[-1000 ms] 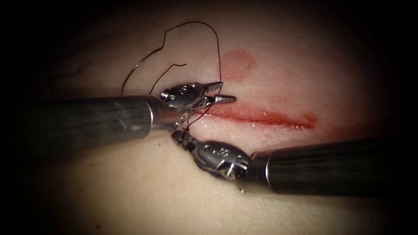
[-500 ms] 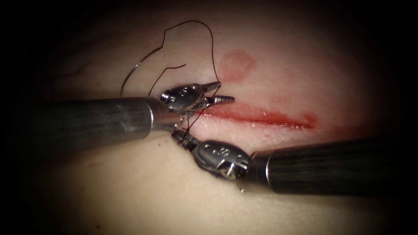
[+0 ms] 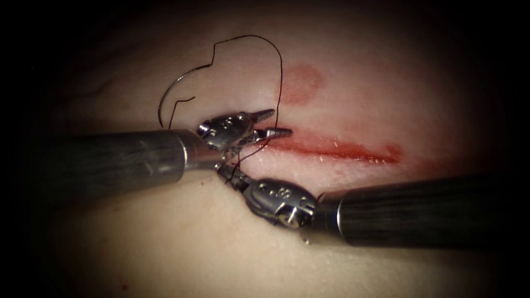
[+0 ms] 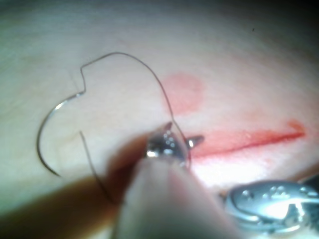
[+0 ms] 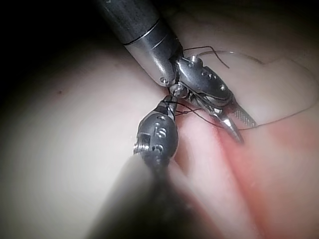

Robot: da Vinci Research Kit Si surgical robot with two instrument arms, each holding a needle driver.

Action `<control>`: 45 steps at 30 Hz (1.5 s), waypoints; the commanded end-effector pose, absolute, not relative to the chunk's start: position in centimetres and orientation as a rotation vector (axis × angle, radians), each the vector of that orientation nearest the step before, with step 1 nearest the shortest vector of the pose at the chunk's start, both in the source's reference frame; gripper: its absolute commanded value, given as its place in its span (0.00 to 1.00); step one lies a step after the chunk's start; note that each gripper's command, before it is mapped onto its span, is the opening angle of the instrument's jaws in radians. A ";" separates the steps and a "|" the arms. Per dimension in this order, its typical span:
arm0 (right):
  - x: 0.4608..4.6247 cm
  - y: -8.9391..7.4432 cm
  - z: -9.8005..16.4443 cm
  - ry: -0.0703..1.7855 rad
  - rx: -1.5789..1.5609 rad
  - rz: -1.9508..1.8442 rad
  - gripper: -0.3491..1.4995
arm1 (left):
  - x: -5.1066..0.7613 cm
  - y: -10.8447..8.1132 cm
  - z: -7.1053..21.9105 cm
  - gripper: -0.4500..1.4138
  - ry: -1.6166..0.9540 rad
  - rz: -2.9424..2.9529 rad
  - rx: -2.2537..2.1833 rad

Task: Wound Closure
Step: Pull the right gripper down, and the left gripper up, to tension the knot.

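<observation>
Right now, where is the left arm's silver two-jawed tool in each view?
Endoscope view: left tool, jaws open and empty, at the red cut's left end.
Left wrist view: left tool over that cut end.
Right wrist view: beyond the right tool, shut on black thread.
Shared landmark: the cut. Curved needle lies free on tissue.

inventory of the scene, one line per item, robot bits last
tissue: 1, pale pink, under everything.
cut: 1, red line, runs right from the left claw's tips.
red fluid: 1 round patch on the tissue above the cut, plus the red along the cut.
needle: 1, curved, silvery, lying free on the tissue left of the cut's left end, held by neither tool.
thread: 1 strand, dark, loops from the needle above the left claw down to the right claw.
left claw: 1, steel, open, at the cut's left end, holding nothing.
right claw: 1, steel, shut on the thread, below the left claw.
</observation>
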State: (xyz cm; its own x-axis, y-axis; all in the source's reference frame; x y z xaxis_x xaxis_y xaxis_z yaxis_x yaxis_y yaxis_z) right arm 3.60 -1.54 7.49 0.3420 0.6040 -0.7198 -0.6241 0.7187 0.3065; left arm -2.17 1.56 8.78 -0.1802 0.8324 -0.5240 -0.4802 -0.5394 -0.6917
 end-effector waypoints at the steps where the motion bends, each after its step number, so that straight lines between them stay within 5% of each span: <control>1: 3.65 -1.6 7.5 0.925 -0.021 0.798 0.00 | -2.24 1.5 8.9 0.46 -0.482 1.851 -1.157; 6: 3.63 -1.6 7.5 0.926 -0.021 0.797 0.00 | -2.25 1.5 8.9 0.37 -0.491 1.859 -1.159; 15: 3.62 -1.6 7.5 0.926 -0.021 0.796 0.00 | -2.08 1.7 8.9 0.05 -0.532 1.832 -1.148; 45: 3.58 -1.8 7.3 0.939 -0.007 0.778 0.00 | -1.25 2.9 8.8 0.05 -0.441 1.551 -1.198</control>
State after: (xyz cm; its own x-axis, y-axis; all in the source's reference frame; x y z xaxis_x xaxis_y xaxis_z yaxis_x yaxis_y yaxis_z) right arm 3.53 -1.76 7.22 0.3442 0.5948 -0.7265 -0.6035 0.7329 0.3140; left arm -1.16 2.95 8.76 0.0827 0.8806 -0.4665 -0.5160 -0.3626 -0.7761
